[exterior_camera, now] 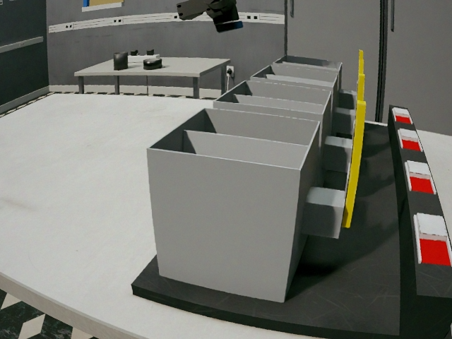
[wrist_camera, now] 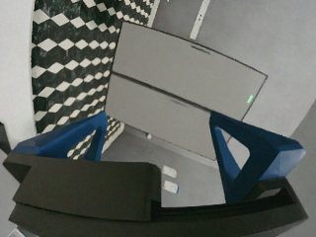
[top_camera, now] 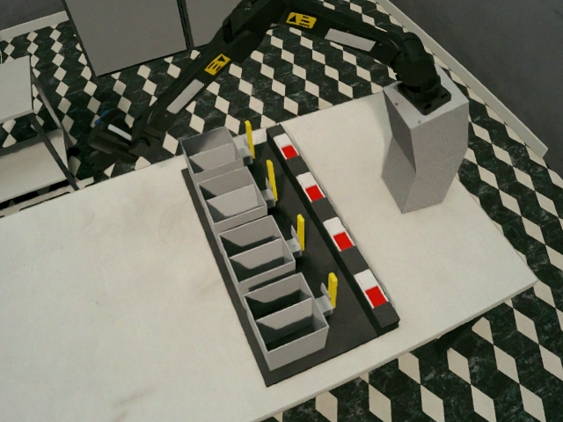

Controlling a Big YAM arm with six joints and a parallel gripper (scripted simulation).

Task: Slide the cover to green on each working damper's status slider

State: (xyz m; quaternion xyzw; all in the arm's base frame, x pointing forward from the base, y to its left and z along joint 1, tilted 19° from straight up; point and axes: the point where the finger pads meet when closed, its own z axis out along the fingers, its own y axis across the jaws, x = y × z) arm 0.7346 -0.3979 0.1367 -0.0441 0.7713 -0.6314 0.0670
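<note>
Although nothing looks amiss on the white table (top_camera: 136, 254) (exterior_camera: 91, 175), four grey dampers (top_camera: 297, 349) (exterior_camera: 226, 219), upright behind red-showing sliders (top_camera: 376, 294) (exterior_camera: 434, 249), might be shoved askew by a hard lever push; claw (top_camera: 98, 158) (exterior_camera: 229, 27) (wrist_camera: 158, 117), spread wide, holding nothing; yellow arm labels (top_camera: 217, 64), wording illegible.

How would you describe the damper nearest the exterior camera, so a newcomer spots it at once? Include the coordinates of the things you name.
On the white table (top_camera: 136, 254) (exterior_camera: 91, 175) lies a dark base board (top_camera: 345, 317) (exterior_camera: 350, 302). Four grey dampers line it; find the end damper (top_camera: 297, 349) (exterior_camera: 226, 219). Only this one has just one neighbouring damper and sits farthest from the cabinet (top_camera: 131, 32) (exterior_camera: 332, 47).
</note>
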